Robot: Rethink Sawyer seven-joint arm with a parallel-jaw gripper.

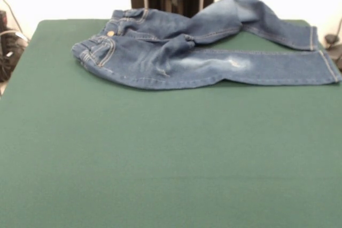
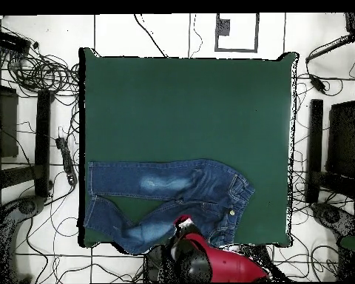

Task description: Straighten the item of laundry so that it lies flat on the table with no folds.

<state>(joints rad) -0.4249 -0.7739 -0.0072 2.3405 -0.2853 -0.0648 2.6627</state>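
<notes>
Jeans [image 1: 176,60], one pair, rumpled on table [image 2: 188,103]; gripper [image 2: 183,220] fingers' state indiscernible.

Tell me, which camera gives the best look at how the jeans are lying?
The overhead view: it shows the jeans whole, both legs spread apart on the table. The front view shows them side-on, with one leg bent and humped up and the waist bunched.

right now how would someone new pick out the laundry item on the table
Find the wide dark green felt-topped table. Along its far edge in the front view lies a small pair of blue denim jeans, the only thing on it: orange stitching, brass button, faded thigh patch, upper leg bent and rumpled.
</notes>
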